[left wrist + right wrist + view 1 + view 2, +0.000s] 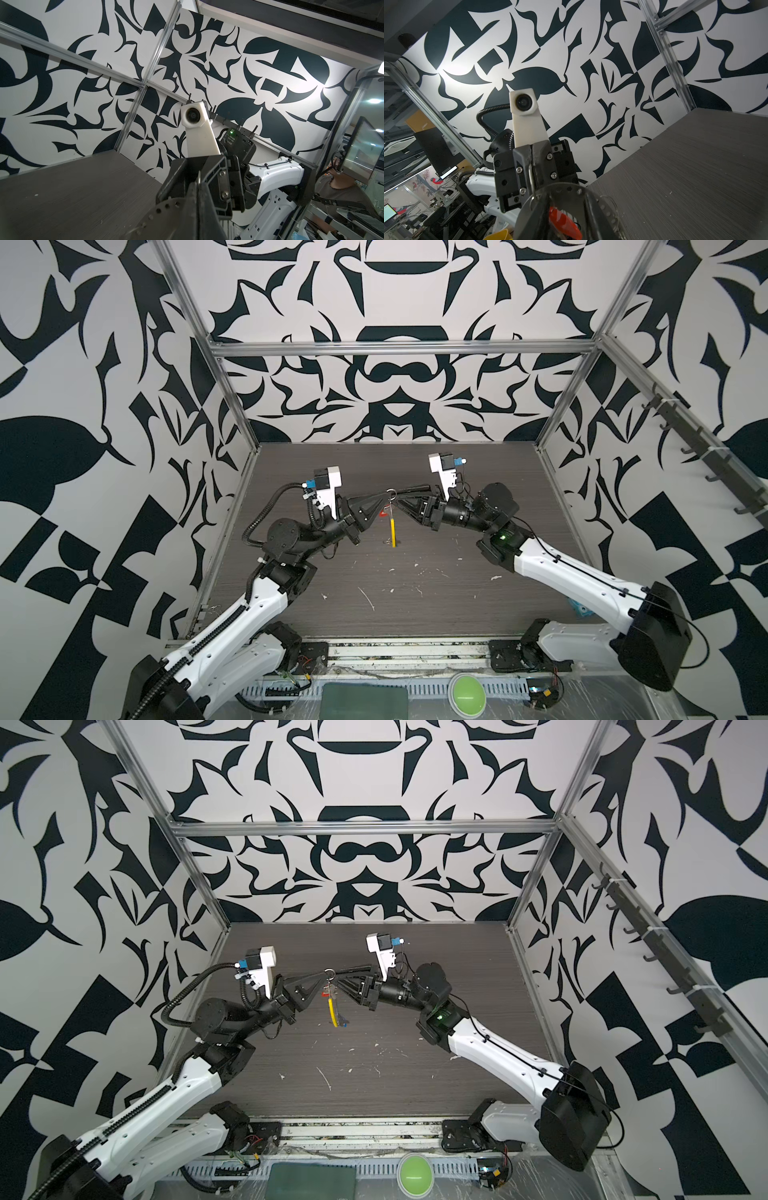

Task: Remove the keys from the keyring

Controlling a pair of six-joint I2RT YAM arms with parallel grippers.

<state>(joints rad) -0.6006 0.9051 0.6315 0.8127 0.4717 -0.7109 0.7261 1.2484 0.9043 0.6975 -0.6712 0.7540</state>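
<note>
The keyring [392, 531] hangs in the air over the middle of the desk [415, 605], a little nearer the back edge than the front. Its yellow sleeve points down. The silver top loop [390, 491] sits where the two arms meet.

The left claw [384, 494] is pressed together on that loop. The right wrist view shows the thin wire [530, 176] caught between its closed fingers.

The right claw [400, 497] comes in from the other side, tip to tip with the left one. Its fingers [600, 207] stand apart, with the red-headed key [563, 220] in the gap. The view there is close and blurred, so it may or may not be touching the key or the wire.

In both top views the red-headed key dangles just under the left claw. A top view shows the blue-headed key [343, 1021] lower down, beside the sleeve's bottom end.
</note>
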